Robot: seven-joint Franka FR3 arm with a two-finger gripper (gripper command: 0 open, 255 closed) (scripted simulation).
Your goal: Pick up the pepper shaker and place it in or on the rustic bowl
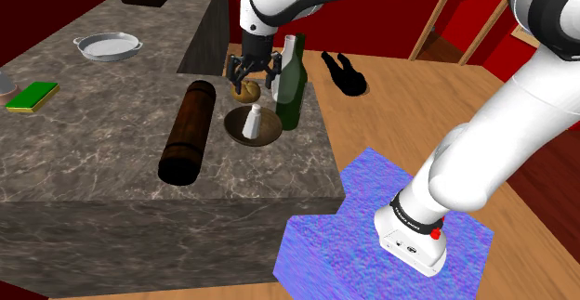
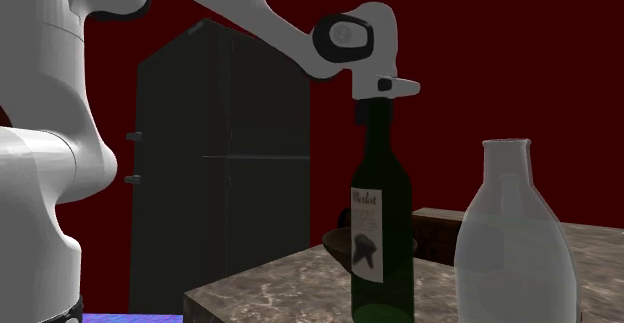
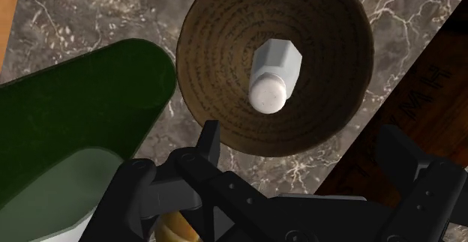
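Observation:
The white pepper shaker (image 1: pixel 252 122) stands upright inside the brown rustic bowl (image 1: pixel 271 133) on the marble counter. From the wrist view I look straight down on the shaker (image 3: pixel 271 79) near the middle of the bowl (image 3: pixel 330 46). My black gripper (image 1: pixel 253 73) hangs just above and behind the bowl, open, its fingers (image 3: pixel 208 139) apart and touching nothing. In the second exterior view the hand (image 2: pixel 350 41) shows above the green bottle's neck.
A green wine bottle (image 1: pixel 290 84) stands right beside the bowl and the gripper. A dark wooden cylinder (image 1: pixel 189 131) lies on the bowl's other side. A small tan round thing (image 1: pixel 245 91) sits under the gripper. A grey pan (image 1: pixel 107 45) and a green sponge (image 1: pixel 32 96) lie farther off.

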